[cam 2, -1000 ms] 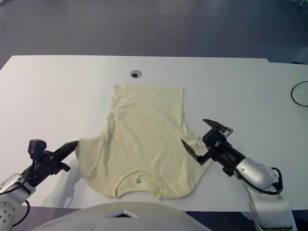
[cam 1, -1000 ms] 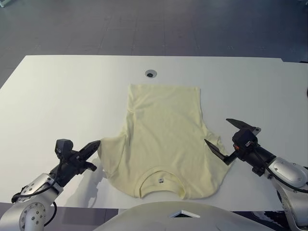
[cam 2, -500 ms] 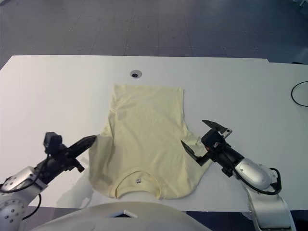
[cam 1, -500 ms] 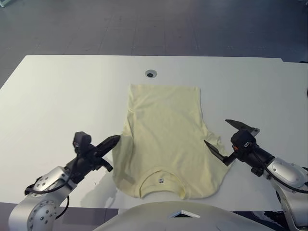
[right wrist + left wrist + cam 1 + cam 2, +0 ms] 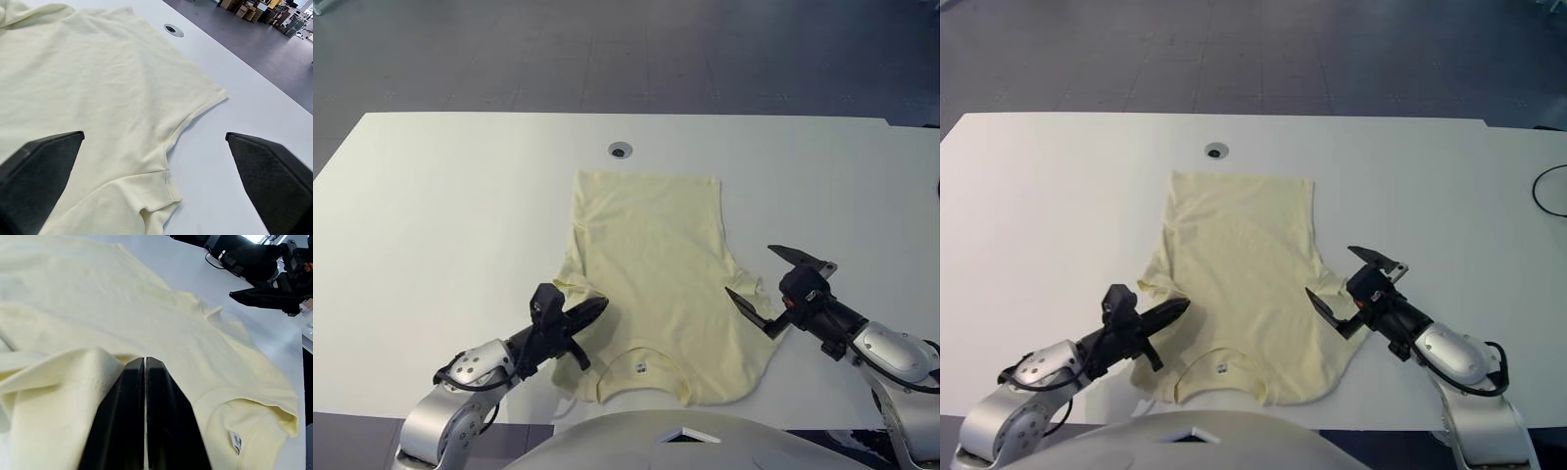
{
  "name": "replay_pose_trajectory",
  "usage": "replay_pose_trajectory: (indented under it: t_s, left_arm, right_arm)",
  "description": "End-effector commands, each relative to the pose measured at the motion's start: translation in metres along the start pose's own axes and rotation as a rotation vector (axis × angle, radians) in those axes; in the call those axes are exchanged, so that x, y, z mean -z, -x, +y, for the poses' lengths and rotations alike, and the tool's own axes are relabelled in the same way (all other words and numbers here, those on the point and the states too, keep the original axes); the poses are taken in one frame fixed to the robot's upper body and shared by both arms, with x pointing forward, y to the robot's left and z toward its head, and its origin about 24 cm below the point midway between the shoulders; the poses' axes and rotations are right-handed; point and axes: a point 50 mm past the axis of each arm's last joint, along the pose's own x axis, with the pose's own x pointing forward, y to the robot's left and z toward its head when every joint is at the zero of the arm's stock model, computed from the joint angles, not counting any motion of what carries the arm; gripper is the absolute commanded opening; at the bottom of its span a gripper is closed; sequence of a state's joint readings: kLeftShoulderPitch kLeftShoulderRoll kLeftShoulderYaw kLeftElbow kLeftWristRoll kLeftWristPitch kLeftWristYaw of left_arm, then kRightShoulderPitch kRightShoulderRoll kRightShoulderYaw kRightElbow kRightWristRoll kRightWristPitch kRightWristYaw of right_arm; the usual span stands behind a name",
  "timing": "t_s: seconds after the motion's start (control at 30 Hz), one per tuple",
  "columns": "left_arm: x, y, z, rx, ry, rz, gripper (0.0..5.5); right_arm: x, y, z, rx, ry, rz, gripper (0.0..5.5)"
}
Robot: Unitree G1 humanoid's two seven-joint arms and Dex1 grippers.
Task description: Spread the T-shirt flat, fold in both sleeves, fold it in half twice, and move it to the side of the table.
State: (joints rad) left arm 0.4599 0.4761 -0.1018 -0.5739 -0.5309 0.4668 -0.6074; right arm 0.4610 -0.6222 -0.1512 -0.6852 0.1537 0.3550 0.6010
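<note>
A pale yellow T-shirt (image 5: 651, 255) lies on the white table (image 5: 440, 196), collar toward me and hem toward the far edge. My left gripper (image 5: 595, 307) is shut on the left sleeve (image 5: 63, 382) and holds it lifted over the shirt's left shoulder, just beside the collar (image 5: 641, 364). The sleeve fabric bunches around the shut fingertips (image 5: 145, 361). My right gripper (image 5: 751, 270) stands open, a little above the table, straddling the right sleeve (image 5: 161, 196) at the shirt's right edge without touching it.
A round cable hole (image 5: 621, 150) sits in the table just beyond the shirt's hem. A dark cable (image 5: 1547, 186) loops at the table's right edge. Bare table surface stretches to the left and right of the shirt.
My left gripper has swept rightward from the table's left part onto the shirt, dragging the left sleeve inward over the body. The right gripper has barely moved.
</note>
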Motion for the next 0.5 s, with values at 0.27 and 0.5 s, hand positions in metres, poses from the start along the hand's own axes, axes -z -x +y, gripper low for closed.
replay_pose_trajectory:
  t_s: [0.27,0.5]
  left_arm:
    - [0.002,-0.006,-0.006,0.072,-0.119,0.005,0.53]
    - [-0.027,0.013,-0.011,0.111,-0.09,-0.176,1.75]
  right_arm:
    - [0.001,-0.001,0.0,-0.011,0.0,0.01,5.4]
    - [0.002,-0.002,0.0,-0.019,0.001,0.014,5.4]
